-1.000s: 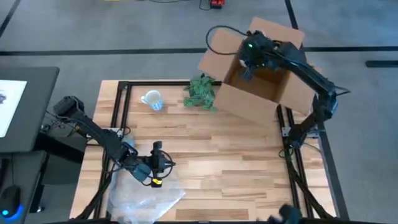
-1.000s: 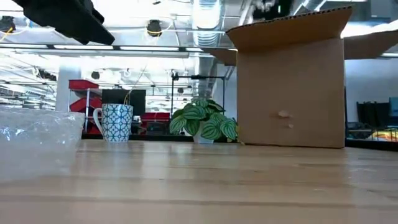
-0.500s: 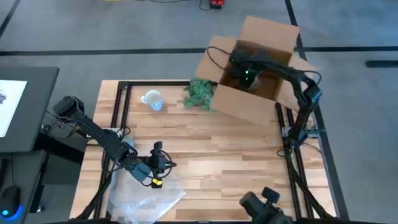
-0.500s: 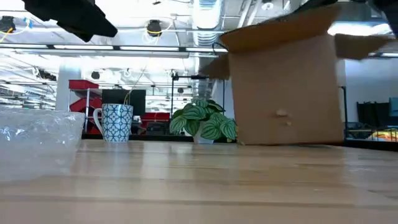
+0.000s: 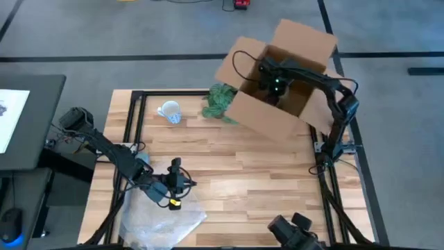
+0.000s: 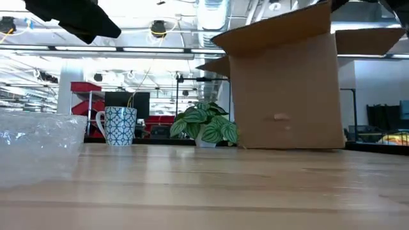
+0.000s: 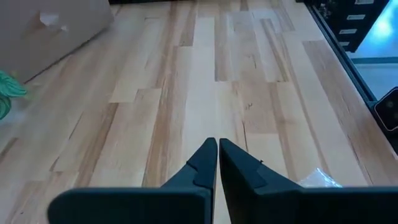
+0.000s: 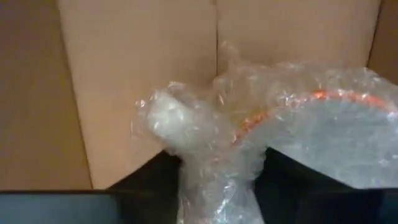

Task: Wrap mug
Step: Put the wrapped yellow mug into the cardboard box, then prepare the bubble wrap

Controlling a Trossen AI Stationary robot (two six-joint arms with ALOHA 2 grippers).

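A white mug with a blue pattern (image 5: 169,111) (image 6: 120,125) stands upright on its base at the table's far left, with no gripper near it. My right gripper (image 5: 272,87) (image 8: 217,180) reaches down into the open cardboard box (image 5: 267,121) at the far right. It is shut on a bubble-wrapped bundle (image 8: 273,124) with something orange inside. My left gripper (image 5: 183,182) (image 7: 217,149) hovers shut over the near left of the table, holding nothing. A loose sheet of bubble wrap (image 5: 163,222) lies flat beside it at the near edge. My right gripper pinches the bundle's crumpled lower wrap (image 8: 214,177) between its two fingers, several layers bunched together. The bundle stands out beyond the fingers, inside the box and close to its inner wall (image 8: 143,74). Whether it rests on the box floor is hidden.
A small green plant (image 5: 220,101) (image 6: 204,126) stands at the far middle, right against the box's left corner. The bare wooden table top (image 5: 257,180) stretches between my left gripper and the box. The box flaps (image 5: 305,35) stand open.
My right gripper has gone down from the box's rim into the box. The box has slid and turned toward the table's left, up against the plant.
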